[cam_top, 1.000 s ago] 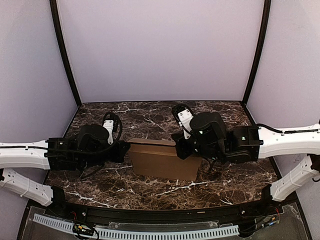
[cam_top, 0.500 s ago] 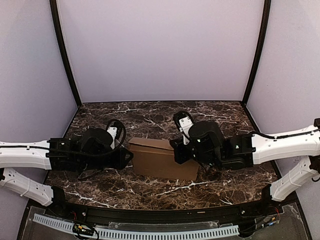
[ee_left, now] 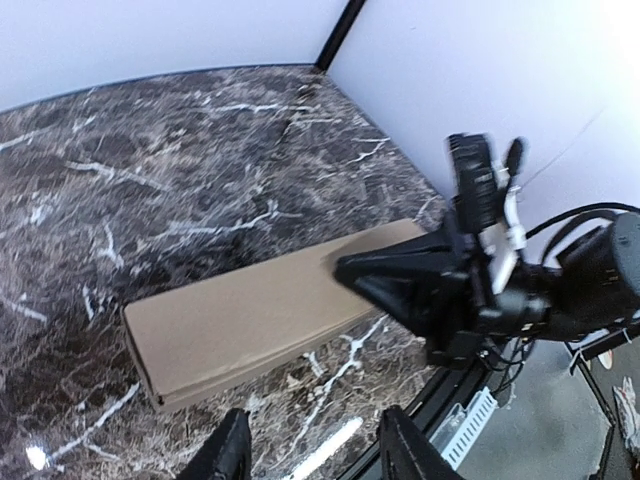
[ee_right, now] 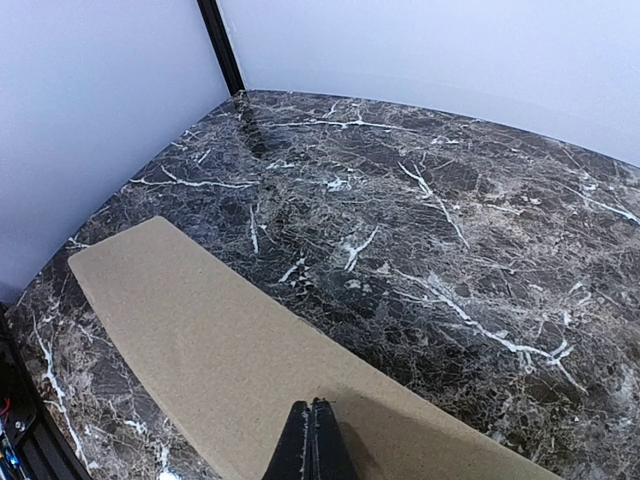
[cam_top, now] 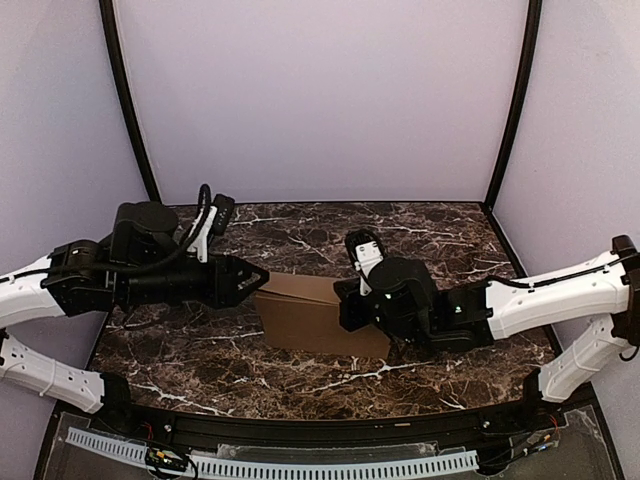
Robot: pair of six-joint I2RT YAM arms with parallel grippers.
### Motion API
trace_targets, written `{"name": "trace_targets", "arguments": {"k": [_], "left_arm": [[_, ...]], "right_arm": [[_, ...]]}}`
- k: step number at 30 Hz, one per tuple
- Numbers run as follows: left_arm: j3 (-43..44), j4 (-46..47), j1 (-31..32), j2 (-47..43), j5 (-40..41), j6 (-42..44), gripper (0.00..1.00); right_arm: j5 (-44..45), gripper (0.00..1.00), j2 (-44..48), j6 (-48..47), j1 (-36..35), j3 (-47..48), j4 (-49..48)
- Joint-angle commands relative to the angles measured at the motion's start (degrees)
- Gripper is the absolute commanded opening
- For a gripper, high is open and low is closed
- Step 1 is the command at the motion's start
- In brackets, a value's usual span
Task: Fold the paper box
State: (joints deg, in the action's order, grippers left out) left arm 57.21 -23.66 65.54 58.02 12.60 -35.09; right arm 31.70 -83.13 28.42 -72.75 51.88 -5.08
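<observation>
The paper box (cam_top: 305,315) is a nearly closed brown cardboard box lying flat in the middle of the marble table. In the left wrist view the paper box (ee_left: 250,320) lies ahead of my left gripper (ee_left: 318,458), which is open, holds nothing and hangs above the table. From above, the left gripper (cam_top: 258,280) hovers just off the box's left end. My right gripper (ee_right: 315,440) is shut, its tips on or just over the paper box (ee_right: 200,340) lid. The right gripper (cam_top: 346,308) sits over the box's right half.
Dark marble table (cam_top: 300,235) inside pale walls, with black corner posts (cam_top: 128,110) at left and right. A black rail with a white cable strip (cam_top: 300,462) runs along the near edge.
My left gripper has opened and risen. The right arm has edged left over the lid, still shut.
</observation>
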Motion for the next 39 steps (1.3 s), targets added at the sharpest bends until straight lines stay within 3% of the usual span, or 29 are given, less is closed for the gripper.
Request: {"name": "trace_targets", "arguments": {"k": [1,3,6,8,16,22,31,39], "left_arm": [[5.6,-1.7,0.3,0.4,-5.3,6.7,0.41],[7.4,-0.9,0.2,2.0,-5.5,8.6,0.30],[8.7,-0.3,-0.8,5.2,-5.2,11.4,0.05],[8.5,1.2,-2.3,6.3,-5.7,12.6,0.01],[-0.7,14.0,-9.7,6.5,-12.0,16.3,0.01],[-14.3,26.6,-11.8,5.6,-18.5,17.1,0.01],[-32.2,42.7,-14.9,6.1,-21.0,13.6,0.01],[-31.9,42.7,-15.3,5.5,-21.4,14.0,0.01]], "right_arm": [[-1.4,0.00,-4.1,2.0,-1.2,-5.1,10.1],[-1.3,0.00,-3.9,2.4,-1.5,-5.6,10.1],[-1.3,0.00,-3.3,2.8,-2.0,-6.3,10.2],[-1.3,0.00,-2.7,2.9,-2.2,-6.6,10.3],[-1.5,0.00,-1.4,3.1,-2.6,-7.3,10.7],[-1.7,0.00,-0.9,3.0,-2.6,-7.3,10.6],[-2.9,0.00,-0.8,2.6,-2.6,-6.3,10.7],[-2.7,0.00,5.6,-0.6,-2.1,-1.1,13.9]]}}
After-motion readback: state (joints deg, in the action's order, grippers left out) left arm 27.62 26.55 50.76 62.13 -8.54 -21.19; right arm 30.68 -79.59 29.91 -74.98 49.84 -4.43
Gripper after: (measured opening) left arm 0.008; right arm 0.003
